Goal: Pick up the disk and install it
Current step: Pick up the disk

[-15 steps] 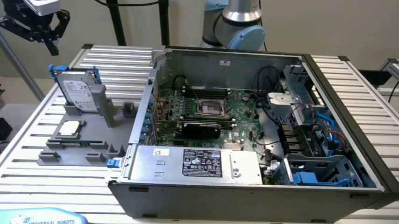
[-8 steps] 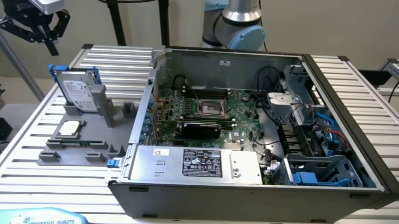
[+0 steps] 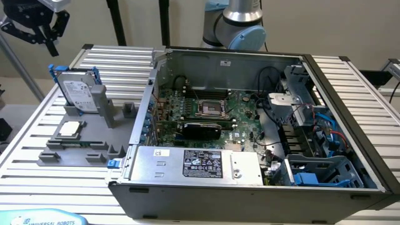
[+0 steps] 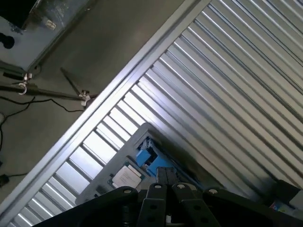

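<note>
Exterior view's left: the gripper (image 3: pixel 48 44) hangs high above the slatted table (image 3: pixel 37 187). Its fingertips are drawn together on nothing, and it is well apart from the disk (image 3: pixel 81 91).

The disk stands on edge in a grey fixture (image 3: pixel 62 157), below and slightly right of the gripper. Its blue carrier bracket frames it and its white label faces outward. A small square chip (image 3: pixel 70 129) lies flat on the same fixture, just in front.

Centre to right: the computer case (image 3: pixel 350 93) lies open, exposing the motherboard (image 3: pixel 212 110) and the power supply (image 3: pixel 200 164). A plastic drive cage (image 3: pixel 328 166) sits at the near right corner.

Assessment: no step is complete. The disk is neither grasped nor lifted, so both pick-up and installation are outstanding.
</note>
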Tool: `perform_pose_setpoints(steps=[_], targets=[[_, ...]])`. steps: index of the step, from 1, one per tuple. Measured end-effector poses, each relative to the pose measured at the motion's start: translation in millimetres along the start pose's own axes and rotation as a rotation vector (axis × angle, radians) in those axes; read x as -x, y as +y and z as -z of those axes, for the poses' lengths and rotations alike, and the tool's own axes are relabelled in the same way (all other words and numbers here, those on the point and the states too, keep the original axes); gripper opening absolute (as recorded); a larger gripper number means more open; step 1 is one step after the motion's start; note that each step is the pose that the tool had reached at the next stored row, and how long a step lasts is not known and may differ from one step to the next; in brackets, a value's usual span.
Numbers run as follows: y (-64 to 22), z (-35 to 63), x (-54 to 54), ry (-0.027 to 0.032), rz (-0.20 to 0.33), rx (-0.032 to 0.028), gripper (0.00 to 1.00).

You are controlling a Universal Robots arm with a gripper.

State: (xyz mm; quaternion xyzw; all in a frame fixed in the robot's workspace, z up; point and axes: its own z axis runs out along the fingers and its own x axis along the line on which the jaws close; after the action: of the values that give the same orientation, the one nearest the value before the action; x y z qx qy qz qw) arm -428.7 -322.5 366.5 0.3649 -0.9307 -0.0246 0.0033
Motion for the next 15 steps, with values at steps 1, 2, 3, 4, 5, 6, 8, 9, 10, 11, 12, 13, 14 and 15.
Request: perform_pose_setpoints(steps=[1,2,3,4,5,6,8,9,10,11,12,13,14,15], targets=[[0.0,-0.1,0.0,0.0009,0.018,0.0003,0.11],[0.0,-0.2,0.0,0.0018,0.036,0.0004,0.11],[-0.1,-0.4,0.0,0.0026,0.055,0.0007,0.11],[-0.1,-0.6,0.0,0.0034,0.072,0.0008,0.11],[-0.1,-0.7,0.0,0.0044,0.09,0.0011,0.11],[0.0,-0.9,0.0,0.0052,0.108,0.0013,0.11],[0.0,-1.4,0.0,0.007,0.144,0.0017,0.11],[-0.1,-1.6,0.0,0.0078,0.162,0.0019,0.11],[-0.1,-1.8,0.0,0.0087,0.181,0.0021,0.11],[-0.1,-2.0,0.0,0.0096,0.199,0.0023,0.11],[-0.1,-2.2,0.0,0.0105,0.217,0.0024,0.11],[-0.1,-2.5,0.0,0.0113,0.235,0.0026,0.11],[-0.1,-2.8,0.0,0.012,0.254,0.0027,0.11],[-0.1,-3.0,0.0,0.0128,0.272,0.0028,0.11]])
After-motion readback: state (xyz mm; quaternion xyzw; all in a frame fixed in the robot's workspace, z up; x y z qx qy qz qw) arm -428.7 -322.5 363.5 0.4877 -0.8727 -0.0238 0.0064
